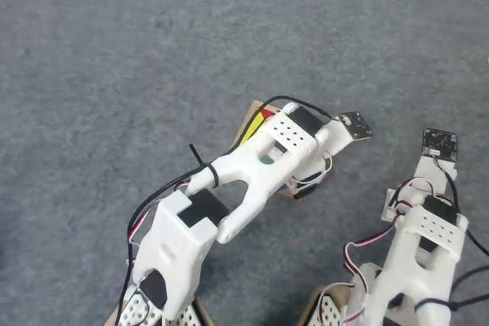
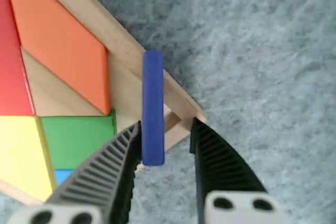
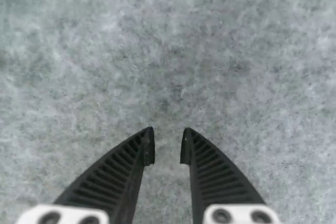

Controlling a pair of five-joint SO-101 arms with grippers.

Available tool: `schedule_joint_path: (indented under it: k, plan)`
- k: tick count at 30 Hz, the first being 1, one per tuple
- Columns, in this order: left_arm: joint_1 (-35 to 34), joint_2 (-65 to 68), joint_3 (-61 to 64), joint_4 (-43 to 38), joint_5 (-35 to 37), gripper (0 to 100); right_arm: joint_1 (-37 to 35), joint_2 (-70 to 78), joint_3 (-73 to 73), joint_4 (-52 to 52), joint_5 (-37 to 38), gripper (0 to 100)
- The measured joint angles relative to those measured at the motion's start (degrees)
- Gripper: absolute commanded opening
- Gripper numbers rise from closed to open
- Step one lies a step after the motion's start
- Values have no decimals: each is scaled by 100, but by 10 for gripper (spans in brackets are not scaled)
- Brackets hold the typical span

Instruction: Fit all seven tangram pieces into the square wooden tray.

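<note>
Blue piece up on its edge at the tray's corner, left gripper around it

From where I'm standing the wooden tray is about mid-table, mostly under the left arm, with a corner poking out at 12 o'clock of the arm. The left fingers are open: one pad touches the blue piece, the other is clear of it. The piece stands across the rim at the corner. In the tray lie red, orange, yellow and green pieces, with bare wood between orange and green. The right gripper is at roughly 4 o'clock from the tray, fingers a little apart, holding nothing, over the grey carpet.
</note>
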Motion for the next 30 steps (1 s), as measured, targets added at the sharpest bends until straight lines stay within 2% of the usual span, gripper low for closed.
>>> schedule_joint_path:
  k: [7,13,21,30]
  plan:
    - [-26,0,0,26,-220,143,0,0,0,0,0,91]
    - [-281,0,-202,264,-360,13,0,0,0,0,0,91]
    - [-457,0,-264,308,-721,12,0,0,0,0,0,91]
    - [-466,0,-343,308,-791,12,0,0,0,0,0,91]
